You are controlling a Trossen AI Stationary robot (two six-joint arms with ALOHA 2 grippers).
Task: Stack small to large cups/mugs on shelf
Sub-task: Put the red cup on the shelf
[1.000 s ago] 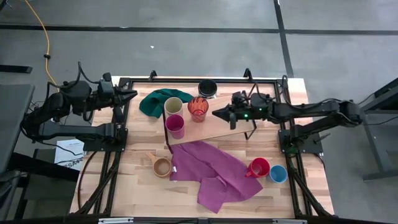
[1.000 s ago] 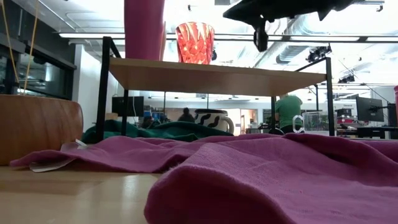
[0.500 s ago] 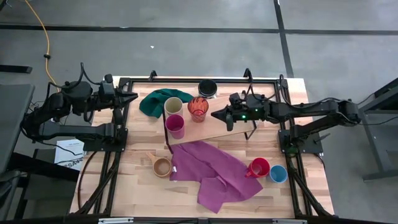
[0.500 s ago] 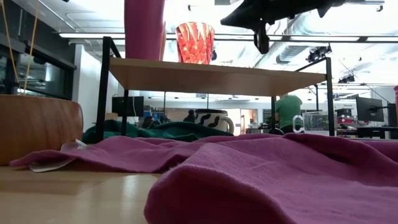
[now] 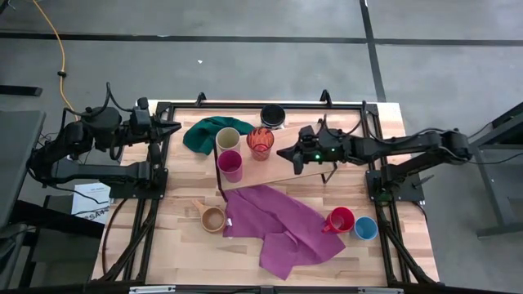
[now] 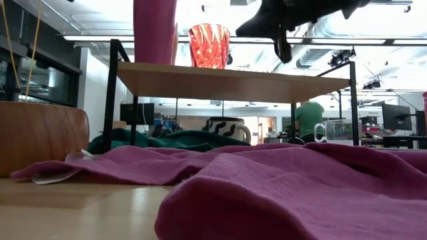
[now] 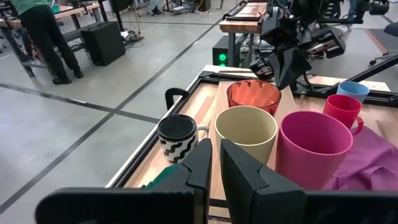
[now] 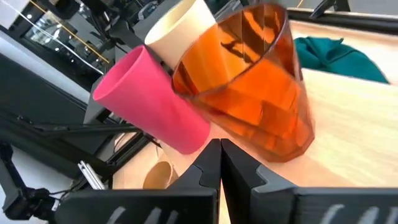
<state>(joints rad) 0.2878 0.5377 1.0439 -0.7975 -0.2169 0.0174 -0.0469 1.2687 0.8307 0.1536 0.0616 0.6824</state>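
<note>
Three cups sit at the left end of the shelf [image 5: 282, 167]: cream cup [image 5: 227, 137], magenta cup [image 5: 230, 164], translucent red cup [image 5: 261, 140] just right of the cream one. Right gripper [image 5: 283, 152] hovers over the shelf right of the red cup, fingers closed, holding nothing. Left gripper [image 5: 176, 126] parked at the table's far-left edge, fingers nearly together, empty. Striped mug [image 5: 272, 115] behind the shelf, green cloth [image 5: 202, 132] beside it. Wooden cup [image 5: 212, 218], red mug [image 5: 340, 220], blue cup [image 5: 365, 228] near side, around the purple cloth [image 5: 282, 224].
</note>
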